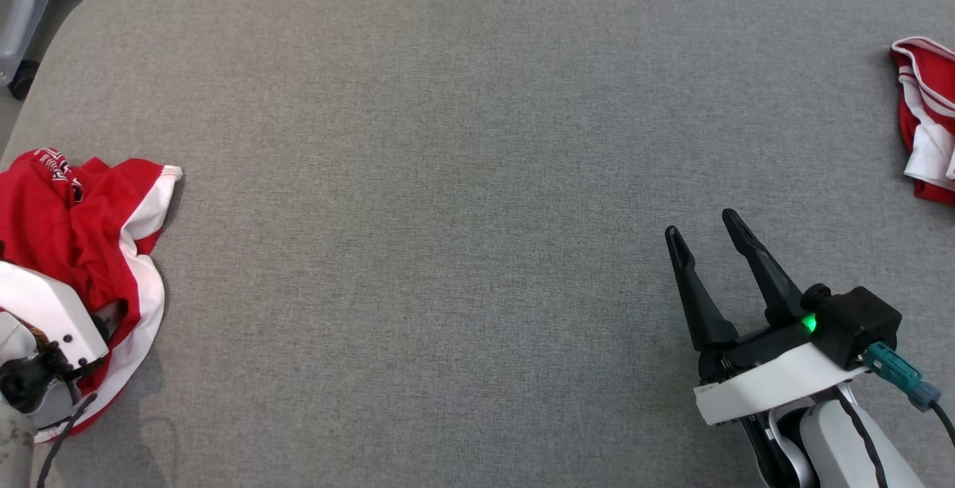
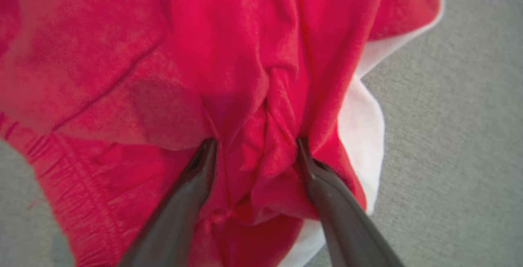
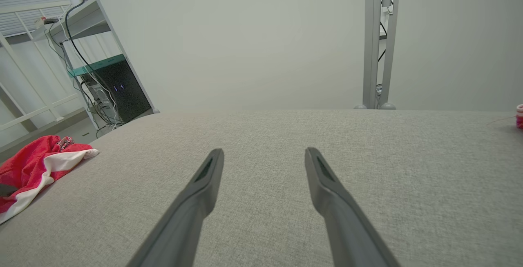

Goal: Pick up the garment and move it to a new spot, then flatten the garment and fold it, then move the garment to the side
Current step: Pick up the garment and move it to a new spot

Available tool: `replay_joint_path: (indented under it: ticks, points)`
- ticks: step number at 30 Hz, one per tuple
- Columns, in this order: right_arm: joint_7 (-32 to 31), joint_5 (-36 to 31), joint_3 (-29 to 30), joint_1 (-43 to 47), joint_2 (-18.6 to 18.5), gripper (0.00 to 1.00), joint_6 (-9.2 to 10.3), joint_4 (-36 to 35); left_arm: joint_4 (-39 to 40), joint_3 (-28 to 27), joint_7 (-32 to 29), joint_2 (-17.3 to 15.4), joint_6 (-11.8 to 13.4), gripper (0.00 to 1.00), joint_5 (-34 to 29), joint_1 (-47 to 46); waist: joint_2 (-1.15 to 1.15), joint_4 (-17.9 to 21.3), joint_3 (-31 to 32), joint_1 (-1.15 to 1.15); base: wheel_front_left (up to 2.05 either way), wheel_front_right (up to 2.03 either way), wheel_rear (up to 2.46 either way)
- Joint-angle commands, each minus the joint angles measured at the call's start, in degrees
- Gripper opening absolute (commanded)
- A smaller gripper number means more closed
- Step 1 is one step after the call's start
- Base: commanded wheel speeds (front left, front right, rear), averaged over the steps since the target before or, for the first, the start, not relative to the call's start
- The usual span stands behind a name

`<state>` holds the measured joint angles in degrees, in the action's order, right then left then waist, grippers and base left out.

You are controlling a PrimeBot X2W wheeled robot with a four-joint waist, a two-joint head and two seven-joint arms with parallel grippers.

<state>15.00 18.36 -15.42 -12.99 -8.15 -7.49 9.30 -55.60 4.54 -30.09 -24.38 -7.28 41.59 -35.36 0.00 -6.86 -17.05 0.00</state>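
The garment (image 1: 89,249) is a crumpled red piece with white trim, lying at the table's left edge. The white wrist housing of my left arm (image 1: 45,316) sits over its near part, and the fingers are hidden there. In the left wrist view my left gripper (image 2: 256,141) is open, both fingertips pressed down into the red cloth (image 2: 229,54) with a bunched fold standing between them. My right gripper (image 1: 705,223) hovers open over bare table at the lower right, holding nothing. The right wrist view shows its spread fingers (image 3: 263,152), with the garment (image 3: 36,165) far to the left.
A second red and white garment (image 1: 929,122) lies at the table's right edge. The grey fabric table top (image 1: 448,174) stretches wide between the two. Past the far edge stand a metal post (image 3: 378,42) and a shelf with cables (image 3: 102,87).
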Motion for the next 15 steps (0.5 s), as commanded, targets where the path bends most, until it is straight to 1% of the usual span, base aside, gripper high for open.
replay_joint_path:
  ticks: [1,4,5,7,8,11,13,15]
  points:
    - [0.24,-0.19,0.12,-0.56,-0.36,1.0,-0.01,-0.22,-0.37,0.34,-0.58,-0.25,-0.35,1.0,0.44,0.76,0.0,0.57,-0.48,0.0,0.0,0.0,0.0]
    - [0.24,-0.06,0.21,-0.68,-0.28,1.0,-0.01,0.02,-1.07,2.22,-2.24,-0.15,-0.36,1.0,2.47,1.62,0.0,0.84,-0.3,0.0,0.0,0.0,0.0]
    - [0.24,-0.05,0.23,-0.68,-0.21,1.0,-0.01,0.11,-1.14,2.66,-2.29,-0.36,-0.36,0.83,2.98,1.71,0.0,0.85,-0.16,0.0,0.0,0.0,0.0]
    - [0.24,-0.12,0.29,-0.57,-0.05,1.0,-0.01,0.35,-1.06,3.58,-1.45,-0.89,-0.36,0.14,3.53,1.74,0.0,0.83,0.19,0.0,0.0,0.0,0.0]
    - [0.24,-0.15,0.3,-0.56,0.01,1.0,-0.01,0.37,-0.9,3.98,-1.01,-1.12,-0.36,0.0,3.87,1.57,0.0,0.8,0.35,0.0,0.0,0.0,0.0]
    - [0.24,-0.05,0.29,-0.47,0.2,1.0,-0.01,0.55,0.12,5.86,-0.02,-1.92,-0.36,0.0,4.5,1.26,0.0,0.67,1.07,0.0,0.0,0.0,0.0]
    - [0.24,0.04,0.44,-0.34,0.34,1.0,-0.01,0.54,1.13,6.93,2.22,-3.38,-0.33,0.0,4.22,0.63,0.0,0.57,1.71,0.0,0.0,0.0,0.0]
    - [0.24,0.19,0.64,-0.07,0.5,1.0,-0.01,0.51,2.44,8.43,3.92,-4.09,-0.29,0.0,4.06,-0.01,0.0,0.53,2.5,0.0,0.0,0.0,0.0]
